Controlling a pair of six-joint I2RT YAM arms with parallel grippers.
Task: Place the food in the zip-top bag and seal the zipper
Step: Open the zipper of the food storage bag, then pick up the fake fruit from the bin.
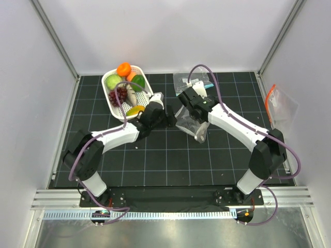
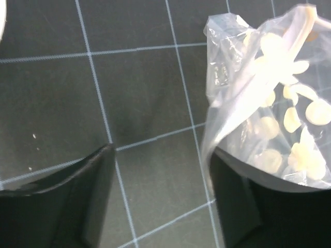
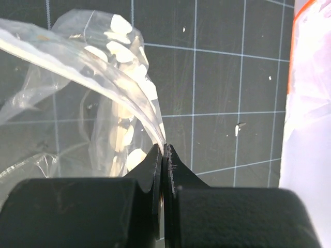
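The zip-top bag (image 1: 194, 127), clear with white oval dots, hangs crumpled at the mat's centre. My right gripper (image 1: 187, 110) is shut on its upper edge; in the right wrist view the gripper (image 3: 165, 150) pinches a clear strip of the bag (image 3: 121, 98). My left gripper (image 1: 168, 118) is open just left of the bag. In the left wrist view the gripper (image 2: 160, 178) has only mat between its jaws, and the bag (image 2: 269, 103) drapes over its right finger (image 2: 243, 206). The food (image 1: 124, 85) lies in the white basket (image 1: 107, 98): orange, pale green, dark green, grapes, yellow.
A smaller clear bag with a teal strip (image 1: 195, 80) lies behind the right gripper. A clear bag with an orange strip (image 1: 279, 103) leans at the right wall and shows in the right wrist view (image 3: 310, 93). Walls close in the black gridded mat (image 1: 165, 155).
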